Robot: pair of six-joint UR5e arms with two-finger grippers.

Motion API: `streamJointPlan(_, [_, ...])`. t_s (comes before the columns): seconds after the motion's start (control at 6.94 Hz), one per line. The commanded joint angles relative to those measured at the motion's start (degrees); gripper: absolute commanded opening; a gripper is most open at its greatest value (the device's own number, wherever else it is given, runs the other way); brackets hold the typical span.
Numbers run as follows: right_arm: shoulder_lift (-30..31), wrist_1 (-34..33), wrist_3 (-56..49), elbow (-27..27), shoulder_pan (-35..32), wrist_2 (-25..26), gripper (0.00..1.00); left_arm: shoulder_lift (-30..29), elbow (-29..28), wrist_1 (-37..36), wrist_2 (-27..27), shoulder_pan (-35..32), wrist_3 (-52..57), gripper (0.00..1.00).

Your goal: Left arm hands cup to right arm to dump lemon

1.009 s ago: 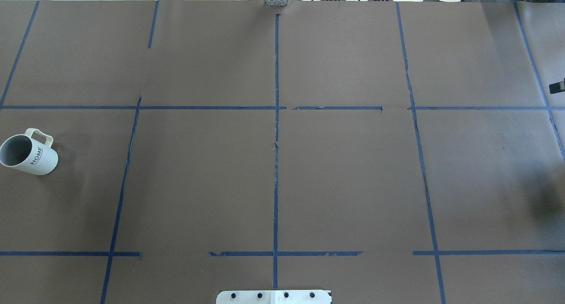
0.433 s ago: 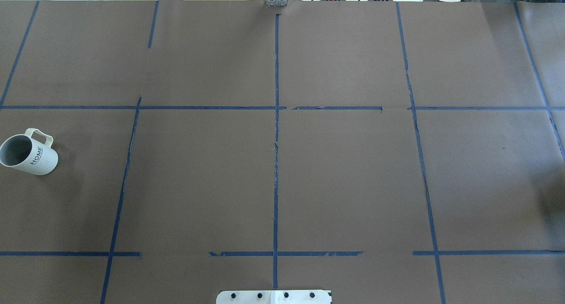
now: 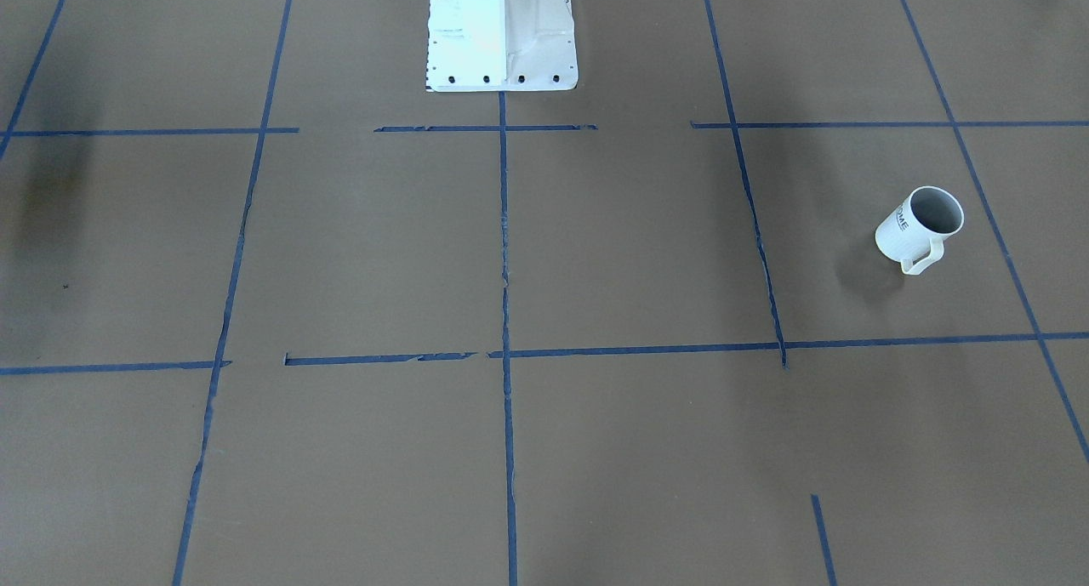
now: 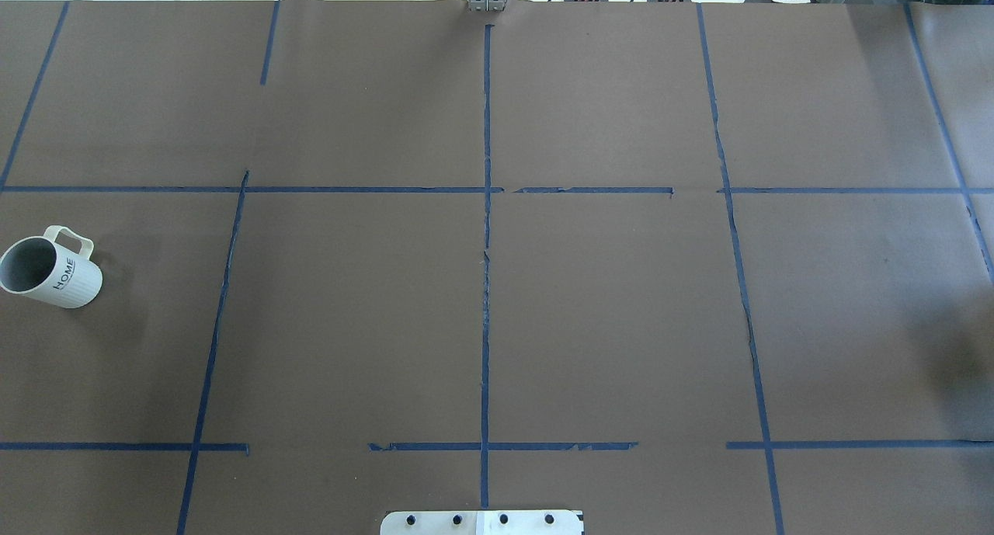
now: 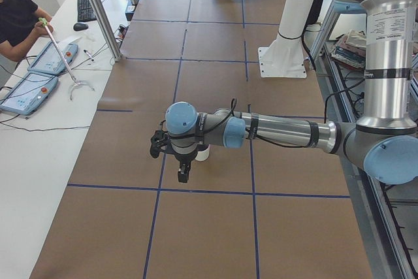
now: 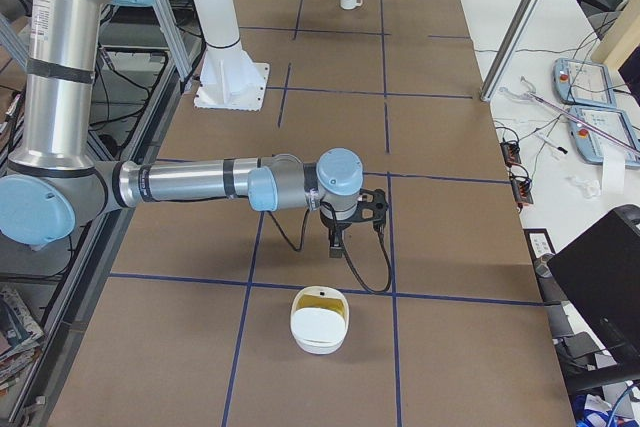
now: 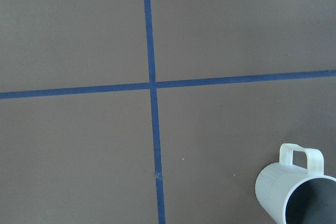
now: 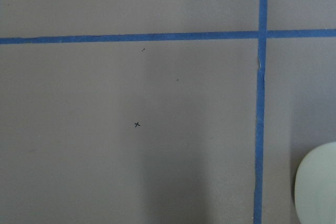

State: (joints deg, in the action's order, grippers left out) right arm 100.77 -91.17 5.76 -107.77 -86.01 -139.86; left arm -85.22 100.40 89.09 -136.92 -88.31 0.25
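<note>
The cup (image 4: pixel 50 271) is found upright on the robot's left side of the table (image 4: pixel 606 310), inside one of the squares marked out in blue tape (image 4: pixel 485 286). It's an off-white mug with fine vertical ribs, a smooth grey inside and a squared-off loop handle turned away from the robot. "HOME" is printed in dark letters near the rim.

The table has a smooth, flat matte brown top.

From the left-end camera, the left arm (image 5: pixel 281 132) is seen stretched out flat over the table, and the left gripper (image 5: pixel 183 176) is pointed down, with the cup mostly hidden behind the wrist. How far it's spread can't be told at that size. In the left wrist view only the cup's ribbed wall, handle and dark mouth are caught, in the bottom right corner.

Same deal on the other side. The right arm (image 6: pixel 190 185) is held out level and the right gripper (image 6: pixel 338 247) hangs near a rounded white bowl (image 6: pixel 320 327), apart from it. Its opening can't be judged either. A strip of yellow is seen at the bowl's far rim, but what it is can't be made out.
</note>
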Motion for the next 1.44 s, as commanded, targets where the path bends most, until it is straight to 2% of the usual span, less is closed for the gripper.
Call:
streamJointPlan(0.0, [4.0, -3.9, -7.4, -2.0, -3.3, 1.1, 1.0, 0.1, -0.9, -1.2, -0.2, -1.7, 2.6, 1.0])
streamJointPlan(0.14, [5.6, -3.3, -7.3, -2.1, -3.3, 0.7, 1.0, 0.7, 0.0, -3.5, -1.2, -1.6, 2.7, 1.0])
streamJointPlan(0.29, [5.4, -3.4, -7.3, -1.5, -3.2, 0.9, 1.0, 0.1, 1.4, -10.8, -3.5, -1.8, 2.8, 1.0])
streamJointPlan(0.43, [5.4, -3.4, -6.6, -1.1, -3.2, 0.6, 1.0, 0.3, 4.5, -11.8, -3.1, -1.9, 2.7, 1.0])
streamJointPlan(1.01, [2.7, -3.2, -6.7, -0.7, -3.1, 1.3, 1.0, 2.1, 5.3, -11.0, -2.9, -2.0, 3.2, 1.0])
streamJointPlan(1.3, [1.0, -3.9, -6.6, -3.0, -0.5, 8.2, 1.0, 5.3, 10.1, -11.1, -2.8, -2.0, 3.1, 1.0])
